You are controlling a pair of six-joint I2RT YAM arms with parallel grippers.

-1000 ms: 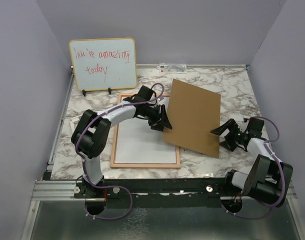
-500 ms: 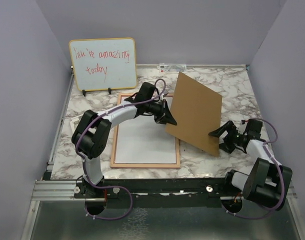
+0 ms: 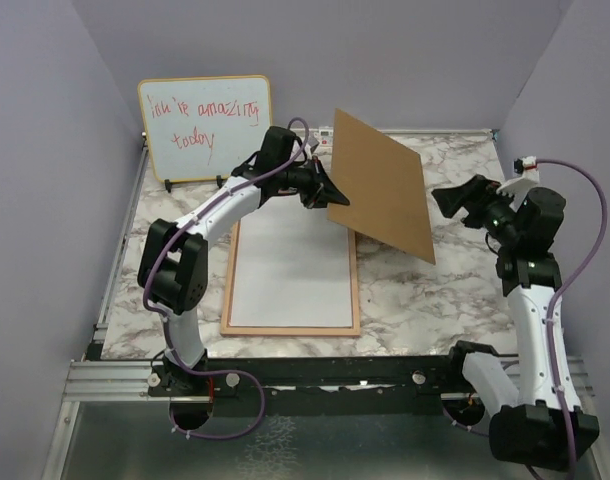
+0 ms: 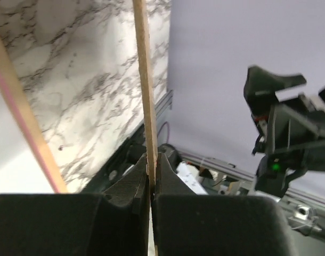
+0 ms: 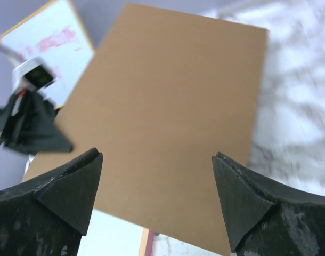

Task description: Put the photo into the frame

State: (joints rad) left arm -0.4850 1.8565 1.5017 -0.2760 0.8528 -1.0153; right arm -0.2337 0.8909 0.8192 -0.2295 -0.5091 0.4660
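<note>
Marble-patterned desk [image 3: 425,300] fills the floor of a lavender-walled booth, with a whiteboard [image 3: 205,125] propped at the back left.

The frame [image 3: 290,330] lies flat on the left half of the desk. The white sheet inside its border looks like the photo [image 3: 290,270] lying face down, though no printed side shows to confirm it.

Your left jaws are closed on the brown backing board [image 3: 380,185], pinching its left edge. The left wrist view shows the board edge-on [image 4: 144,80], clamped between the fingers [image 4: 133,184]. The board hangs tilted in the air over the right of the frame, clear of the desk. Your right jaws stand wide open and hold nothing, raised and facing the board's broad face.

Expect the board to be stiff, thin and light. Held by one edge it acts as a long lever, so a pinch this narrow may let it swing or slip. If it sags, support the far edge with your right jaws.

Treat the photo as plain paper: nearly weightless, floppy and quick to crease. It lies flat, so you have no lip to get under. If it needs shifting, nudge it by an edge or corner rather than pinching the middle. Lower the board squarely so it does not drag the sheet.
</note>
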